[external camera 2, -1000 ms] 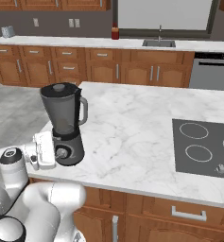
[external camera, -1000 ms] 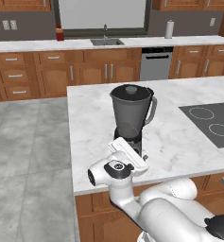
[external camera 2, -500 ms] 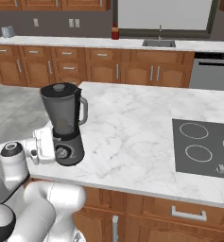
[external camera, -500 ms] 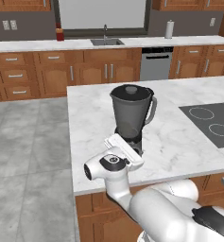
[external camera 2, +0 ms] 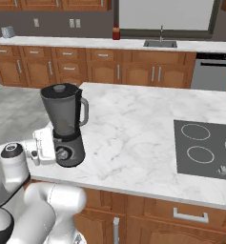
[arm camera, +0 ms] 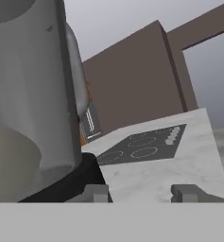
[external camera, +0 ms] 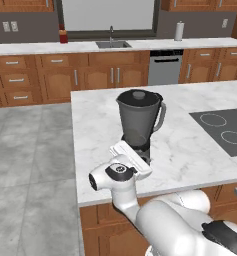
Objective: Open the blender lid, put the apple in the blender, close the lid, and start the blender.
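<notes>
Blender [external camera: 138, 125] near the front-left corner of the marble island counter [external camera: 190, 145] — a smoky, translucent jar tapering down to a dark grey base with a round knob [external camera 2: 63, 153], a curved handle on its side. Its lid [external camera 2: 60, 88], a dark disc with a small raised knob, sits on the rim. At the counter's front edge, just beside the base, the gripper [arm camera: 141, 192] has its fingers spread wide; they hold nothing — smooth plastic, veined white stone
</notes>
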